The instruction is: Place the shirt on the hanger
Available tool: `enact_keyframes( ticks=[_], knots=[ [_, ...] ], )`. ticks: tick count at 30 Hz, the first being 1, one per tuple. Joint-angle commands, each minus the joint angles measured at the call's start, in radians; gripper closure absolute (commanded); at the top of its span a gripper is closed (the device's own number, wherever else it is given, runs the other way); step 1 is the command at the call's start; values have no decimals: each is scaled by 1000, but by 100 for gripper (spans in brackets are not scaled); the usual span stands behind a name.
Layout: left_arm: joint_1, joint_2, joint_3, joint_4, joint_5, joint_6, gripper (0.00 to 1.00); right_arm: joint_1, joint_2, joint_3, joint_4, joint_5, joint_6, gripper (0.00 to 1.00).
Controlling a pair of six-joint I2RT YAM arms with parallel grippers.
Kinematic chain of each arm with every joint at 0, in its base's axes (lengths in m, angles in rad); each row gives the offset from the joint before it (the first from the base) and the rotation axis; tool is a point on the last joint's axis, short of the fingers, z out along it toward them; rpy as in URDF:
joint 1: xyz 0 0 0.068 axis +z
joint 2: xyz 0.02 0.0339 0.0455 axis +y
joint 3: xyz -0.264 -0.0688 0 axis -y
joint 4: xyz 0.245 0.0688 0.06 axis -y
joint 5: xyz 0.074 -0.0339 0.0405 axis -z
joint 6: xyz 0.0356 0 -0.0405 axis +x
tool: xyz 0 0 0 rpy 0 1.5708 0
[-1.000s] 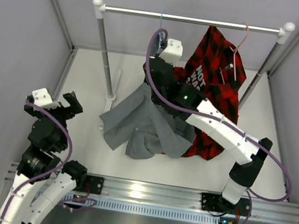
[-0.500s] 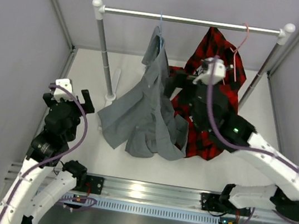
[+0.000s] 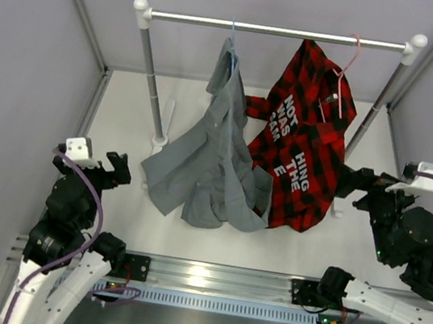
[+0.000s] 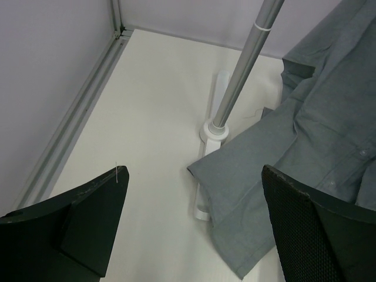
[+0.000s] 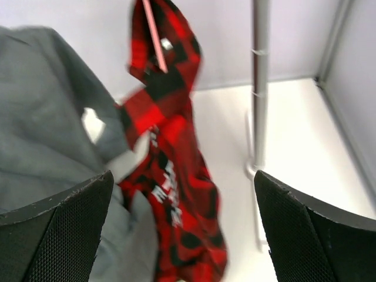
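While the grey shirt hangs by its top from the light-blue hanger, whose hook sits over the rail left of middle, its lower part spreads in folds on the white surface beside the foot of the left post. Just to its right, a red-and-black plaid shirt hangs from a pink hanger on the same rail. Its white lettering reads "NOT WAS" and "HING THE"; other letters are partly lost in folds. The left hand sits at the near left, fingers spread wide and holding nothing. The right hand, at the near right, is likewise wide open and empty, apart from both shirts.
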Motion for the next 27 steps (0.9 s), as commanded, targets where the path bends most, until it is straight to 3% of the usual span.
enact_keyframes(
  ticks=[1, 14, 27],
  knots=[
    [4, -7, -35, 42, 61, 13, 2, 2, -68, -73, -156, 81, 3, 1],
    [51, -19, -95, 96, 195, 48, 2, 1, -164, -150, -246, 93, 79, 1],
    [51, -32, -98, 97, 215, 55, 2, 1, -181, -156, -247, 73, 89, 1]
  ],
)
